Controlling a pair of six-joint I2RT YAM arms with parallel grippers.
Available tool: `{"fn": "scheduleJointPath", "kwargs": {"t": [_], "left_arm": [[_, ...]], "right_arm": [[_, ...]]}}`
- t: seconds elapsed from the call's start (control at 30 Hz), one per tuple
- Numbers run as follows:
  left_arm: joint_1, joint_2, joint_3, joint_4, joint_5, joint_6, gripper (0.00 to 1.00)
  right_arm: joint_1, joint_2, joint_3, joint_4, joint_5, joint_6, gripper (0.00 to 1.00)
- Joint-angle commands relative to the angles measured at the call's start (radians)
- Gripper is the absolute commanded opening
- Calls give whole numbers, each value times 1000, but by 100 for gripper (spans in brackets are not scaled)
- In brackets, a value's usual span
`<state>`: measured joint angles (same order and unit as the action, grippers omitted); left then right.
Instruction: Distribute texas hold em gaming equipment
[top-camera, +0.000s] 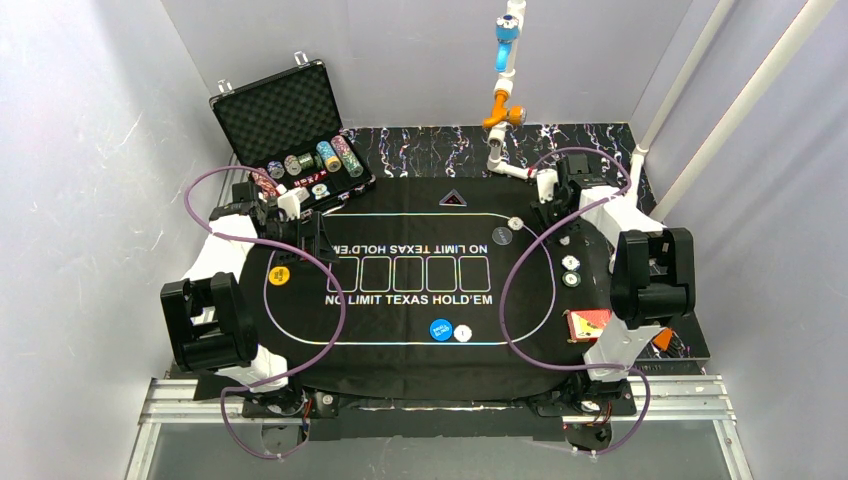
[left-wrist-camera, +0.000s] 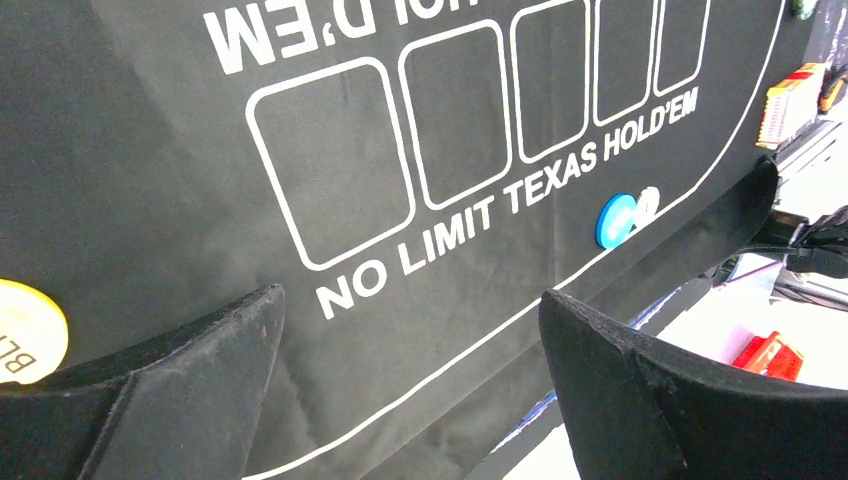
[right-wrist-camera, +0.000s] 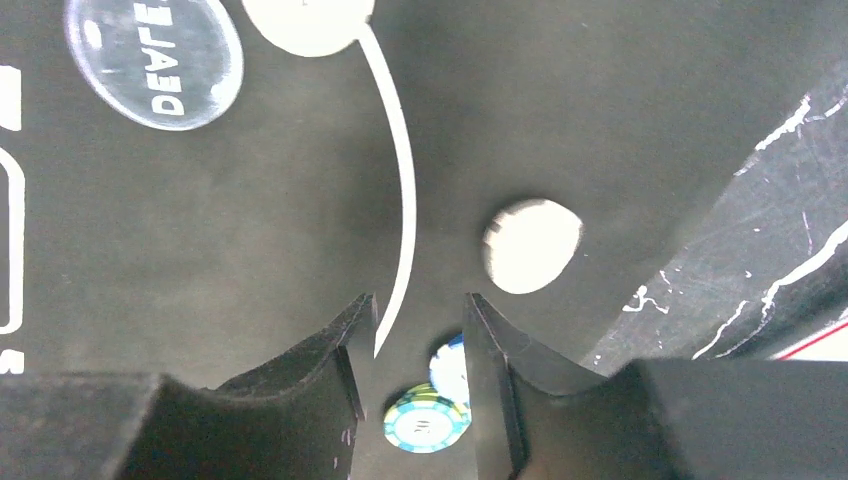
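case (top-camera: 285, 110): open at the tabletop's far-left corner with its foam lid up. Rows of striped chips (top-camera: 320, 160) stand on edge inside, looks like the main stock.
left gripper (left-wrist-camera: 410, 295): claw spread wide with nothing in it, hovering over the mat's left end, just in front of the case.
yellow button (top-camera: 279, 276): flat on the mat near its left edge, right by that claw.
blue button (top-camera: 441, 329) + white button (top-camera: 463, 332): touching each other, middle of the mat's near edge.
dealer button (right-wrist-camera: 155, 60): clear-ish, toward the mat's right end, with a white disc (right-wrist-camera: 308, 20) just beside it on the printed line.
right gripper (right-wrist-camera: 418, 300): over the mat's right end, jaws only partway apart, not pinching anything I can see. A teal-striped chip (right-wrist-camera: 427, 420) and a blue-and-white chip (right-wrist-camera: 450, 368) show in the gap. A blurry whitish disc (right-wrist-camera: 532, 245) lies just to the right.
deck (top-camera: 587, 322): red-backed, by the mat's near-right corner, partly behind the right arm.
handling: my guess is the chips are hard, light and slick. Flat ones give little to grab, so pinch across the rim. The cased ones offer their edges. Cards are thin and bendy, so take the deck by its long sides.
surface: soft black cloth mat (top-camera: 400, 350), probably a bit grippy, over a marbled black tabletop (top-camera: 430, 140).
room: pale walls (top-camera: 90, 150) around, and a white pole (top-camera: 507, 60) with blue and orange joints at the far edge.
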<state>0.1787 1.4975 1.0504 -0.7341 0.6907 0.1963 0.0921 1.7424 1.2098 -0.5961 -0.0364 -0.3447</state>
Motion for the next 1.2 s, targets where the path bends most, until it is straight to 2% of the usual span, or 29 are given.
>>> {"fn": "scheduleJointPath", "kwargs": {"t": [0.0, 0.13, 0.27, 0.4, 0.6, 0.77, 1.17], "left_arm": [[12, -10, 32, -25, 78, -4, 98], [13, 1, 33, -25, 155, -14, 98], [13, -3, 31, -25, 190, -8, 98], [14, -11, 27, -24, 180, -5, 98], [13, -12, 24, -21, 172, -7, 98], [13, -7, 25, -18, 166, -8, 99], [15, -11, 23, -17, 153, -7, 99]], "right_arm": [[52, -64, 6, -20, -29, -10, 39], [131, -98, -24, -16, -61, -4, 39], [155, -103, -15, -14, -6, 6, 46], [73, -84, 16, -11, 25, 13, 52], [-42, -14, 79, -40, 32, -42, 69], [-73, 40, 112, -48, 55, -59, 72], [-114, 150, 170, -44, 44, -54, 70]]}}
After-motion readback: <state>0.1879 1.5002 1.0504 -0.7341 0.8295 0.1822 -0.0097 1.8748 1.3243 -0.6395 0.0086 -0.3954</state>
